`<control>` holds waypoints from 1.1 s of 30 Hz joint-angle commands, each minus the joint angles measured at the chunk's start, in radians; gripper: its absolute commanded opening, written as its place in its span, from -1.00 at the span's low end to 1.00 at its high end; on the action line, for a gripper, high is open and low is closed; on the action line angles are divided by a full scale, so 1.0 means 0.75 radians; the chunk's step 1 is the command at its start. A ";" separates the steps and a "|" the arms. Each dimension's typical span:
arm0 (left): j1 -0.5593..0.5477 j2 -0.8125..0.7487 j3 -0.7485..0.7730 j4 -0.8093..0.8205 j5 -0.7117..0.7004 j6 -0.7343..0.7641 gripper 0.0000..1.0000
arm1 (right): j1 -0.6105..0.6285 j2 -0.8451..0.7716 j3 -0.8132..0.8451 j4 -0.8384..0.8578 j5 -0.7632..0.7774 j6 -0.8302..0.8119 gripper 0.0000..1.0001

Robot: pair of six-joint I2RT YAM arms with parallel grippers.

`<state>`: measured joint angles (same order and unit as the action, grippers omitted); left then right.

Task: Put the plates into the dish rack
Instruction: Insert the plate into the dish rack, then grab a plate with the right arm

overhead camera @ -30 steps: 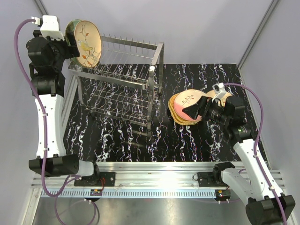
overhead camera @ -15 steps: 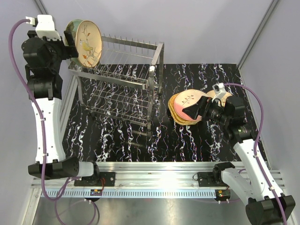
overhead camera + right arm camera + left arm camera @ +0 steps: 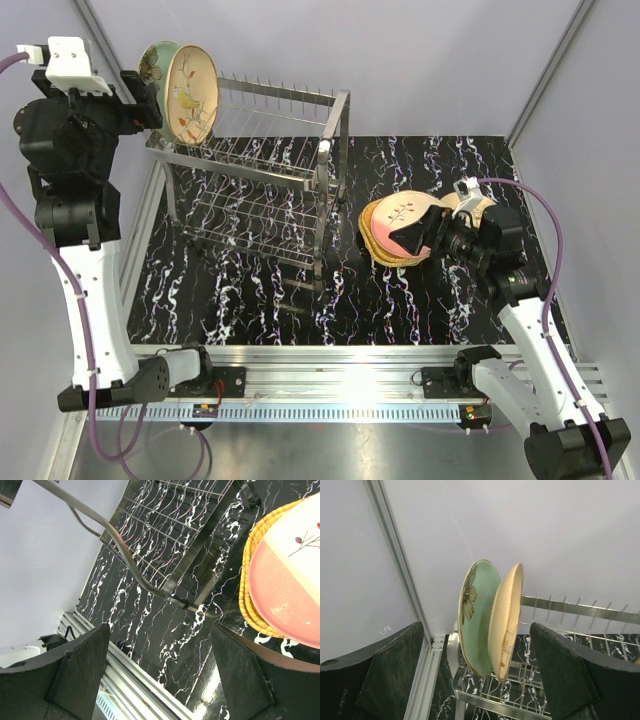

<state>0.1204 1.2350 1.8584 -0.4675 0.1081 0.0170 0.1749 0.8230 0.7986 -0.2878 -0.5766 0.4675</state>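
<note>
Plates first: we've got two standing on edge in the top tier of the rack (image 3: 280, 97), right at its left end. That's a mint-green one (image 3: 479, 625) with a dark flower and a beige floral one (image 3: 506, 615) just beside it. Their faces run nearly parallel, with a thin gap between them up top. From the wrist view we can't tell whether they touch lower down.

The others sit in a stack (image 3: 395, 228) on the table (image 3: 250, 300), just right of the rack. A pink-and-cream plate (image 3: 287, 575) with a little sprig is on top, and an orange wicker plate (image 3: 248, 587) pokes out underneath. We can't make out how many are in there.

The rack is silver wire, two tiers, with prongs (image 3: 560, 605) along the top rail.

The left hand (image 3: 145, 98) is up high, just left of the standing pair and facing them. Its jaws are spread wide with nothing between them. The right hand (image 3: 408, 238) hangs low over the near-right side of the stack, also wide apart and holding nothing.

The table is black marble-look with white veins.
</note>
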 commanded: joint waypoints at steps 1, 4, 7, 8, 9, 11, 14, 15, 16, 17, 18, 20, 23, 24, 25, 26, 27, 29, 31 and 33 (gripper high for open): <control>0.005 -0.049 0.020 0.012 0.107 -0.086 0.82 | 0.016 -0.019 0.062 -0.007 0.032 -0.008 0.78; 0.005 -0.119 -0.072 0.042 0.230 -0.170 0.82 | 0.014 -0.024 0.072 -0.039 0.099 -0.002 0.76; 0.001 -0.209 -0.209 0.106 0.338 -0.296 0.83 | 0.014 -0.005 0.111 -0.140 0.322 0.019 0.70; -0.001 -0.227 -0.274 0.118 0.395 -0.331 0.84 | 0.012 0.017 0.136 -0.170 0.392 0.041 0.68; -0.009 -0.262 -0.301 0.118 0.424 -0.384 0.84 | 0.014 0.036 0.150 -0.241 0.463 0.058 0.63; -0.070 -0.321 -0.401 0.118 0.443 -0.405 0.85 | 0.012 0.099 0.171 -0.315 0.635 0.119 0.54; -0.193 -0.376 -0.534 0.104 0.390 -0.375 0.86 | 0.008 0.160 0.154 -0.357 0.750 0.201 0.50; -0.220 -0.405 -0.565 0.098 0.390 -0.372 0.86 | 0.006 0.167 0.142 -0.351 0.787 0.221 0.50; -0.270 -0.421 -0.596 0.084 0.386 -0.368 0.86 | 0.004 0.173 0.122 -0.355 0.816 0.260 0.50; -0.295 -0.460 -0.669 0.083 0.384 -0.358 0.86 | 0.000 0.175 0.115 -0.355 0.838 0.266 0.50; -0.320 -0.481 -0.706 0.083 0.386 -0.346 0.87 | -0.002 0.173 0.113 -0.359 0.873 0.268 0.50; -0.371 -0.544 -0.817 0.075 0.377 -0.319 0.89 | -0.014 0.167 0.125 -0.395 1.014 0.258 0.56; -0.400 -0.630 -0.966 0.083 0.412 -0.303 0.96 | -0.073 0.169 0.140 -0.410 1.135 0.215 0.57; -0.404 -0.646 -1.003 0.091 0.428 -0.295 0.98 | -0.110 0.169 0.134 -0.398 1.135 0.209 0.56; -0.410 -0.661 -1.074 0.104 0.435 -0.289 0.98 | -0.131 0.187 0.109 -0.381 1.111 0.209 0.56; -0.412 -0.679 -1.105 0.106 0.443 -0.280 0.98 | -0.147 0.199 0.097 -0.349 1.080 0.215 0.56; -0.418 -0.681 -1.136 0.106 0.447 -0.276 0.98 | -0.180 0.240 0.075 -0.334 1.019 0.235 0.56; -0.436 -0.704 -1.216 0.118 0.445 -0.262 0.98 | -0.196 0.285 0.056 -0.279 0.969 0.260 0.56; -0.475 -0.724 -1.287 0.132 0.410 -0.246 0.98 | -0.207 0.340 0.032 -0.236 0.918 0.281 0.54; -0.512 -0.755 -1.322 0.137 0.357 -0.231 0.98 | -0.209 0.367 0.015 -0.152 0.896 0.289 0.54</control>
<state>-0.2295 0.6979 0.9001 -0.4191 0.3996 -0.1905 0.0238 1.0718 0.8303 -0.5045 0.1352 0.6533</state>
